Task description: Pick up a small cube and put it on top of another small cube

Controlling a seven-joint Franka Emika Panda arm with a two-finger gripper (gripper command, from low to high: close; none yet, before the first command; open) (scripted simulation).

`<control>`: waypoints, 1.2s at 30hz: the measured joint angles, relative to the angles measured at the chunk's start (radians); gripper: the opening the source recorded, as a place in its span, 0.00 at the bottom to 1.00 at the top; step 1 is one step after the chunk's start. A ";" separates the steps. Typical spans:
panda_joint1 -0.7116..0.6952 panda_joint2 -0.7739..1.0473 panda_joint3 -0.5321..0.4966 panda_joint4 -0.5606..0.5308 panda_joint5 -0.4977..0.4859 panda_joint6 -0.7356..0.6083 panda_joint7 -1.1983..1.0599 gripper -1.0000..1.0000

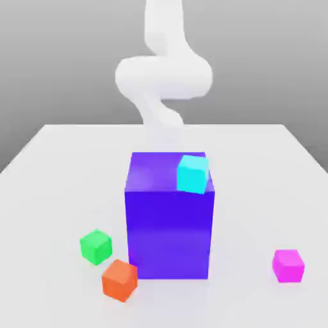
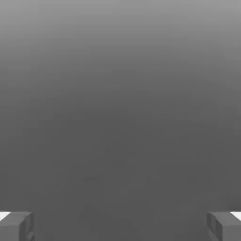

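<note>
The tool (image 2: 120, 227) is seen released, its fingers spread wide with nothing grasped. The magenta cube (image 1: 288, 266) is seen resting on the white surface (image 1: 243, 192), toward the exterior view's right, well apart from the large purple-blue block (image 1: 169, 232).

Exterior view: arm (image 1: 164, 75) cut off by top edge; its lower end is hidden behind the purple-blue block (image 1: 169, 230). Table (image 1: 57, 192) runs out of frame at the bottom and both sides. Hand view: both fingertips (image 2: 16, 226) cropped by the bottom edge; grey surface behind them too featureless to identify.
</note>
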 joint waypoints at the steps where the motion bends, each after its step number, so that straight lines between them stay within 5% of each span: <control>1: 0.021 0.039 0.003 -0.011 -0.004 0.019 -0.035 0.50; 23: 0.371 0.841 0.149 -0.225 -0.065 0.391 -0.765 0.50; 29: 0.421 1.060 0.117 -0.211 -0.151 0.540 -0.767 0.50; 30: 0.431 1.093 0.104 -0.204 -0.165 0.566 -0.757 0.00; 36: 0.438 1.110 0.096 -0.201 -0.171 0.577 -0.751 0.00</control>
